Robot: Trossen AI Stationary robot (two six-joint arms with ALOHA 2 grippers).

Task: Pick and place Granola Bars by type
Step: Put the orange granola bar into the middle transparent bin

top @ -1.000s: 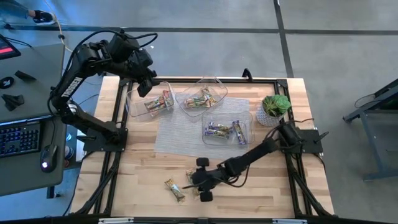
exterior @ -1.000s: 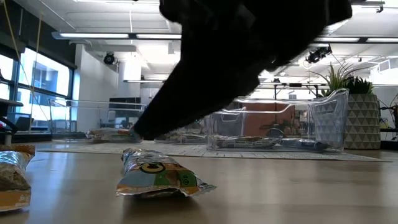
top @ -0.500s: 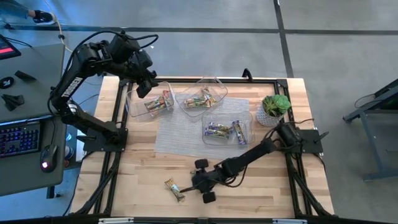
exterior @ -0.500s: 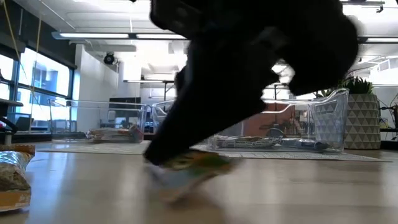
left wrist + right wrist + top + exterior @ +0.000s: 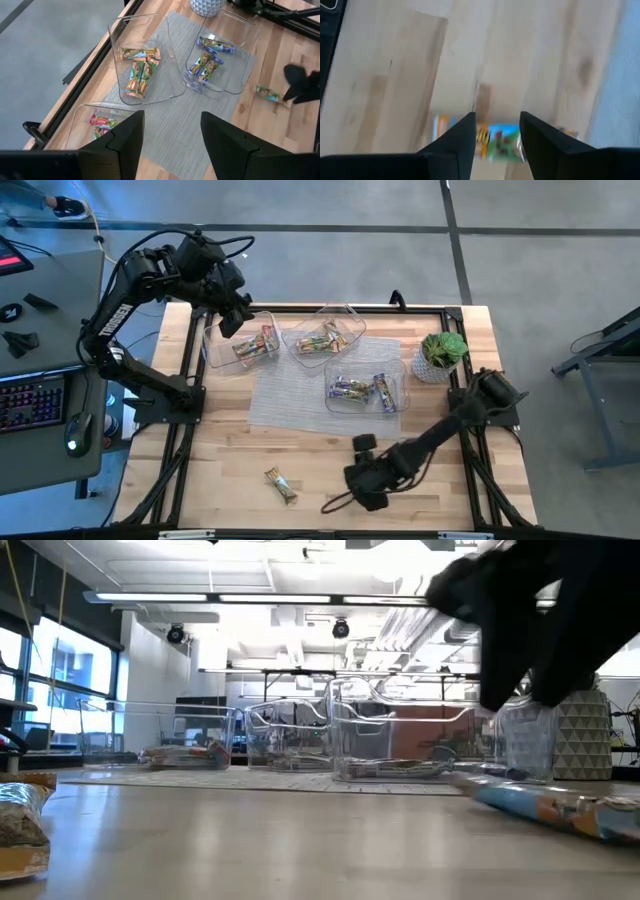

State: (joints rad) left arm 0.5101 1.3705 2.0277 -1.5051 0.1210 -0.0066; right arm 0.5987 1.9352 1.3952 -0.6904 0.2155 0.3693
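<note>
High view: wood counter (image 5: 230, 450) w/ grey mat (image 5: 290, 395) at centre, grey floor around. 3 clear tubs (image 5: 365, 390) on/near mat hold Granola Bars (image 5: 352, 388). Plant (image 5: 441, 352) just right of mat. 1 loose bar (image 5: 281, 484) below mat. Right tool (image 5: 352, 498) low, near that bar. Left tool (image 5: 228, 318) over far-left tub.
Low view: office ceiling lights behind; bar (image 5: 560, 806) low at right.
L wrist: fingers (image 5: 125, 140) apart, holding nothing.
R wrist: fingers (image 5: 457, 135) apart above green bar (image 5: 500, 140); label unreadable.
</note>
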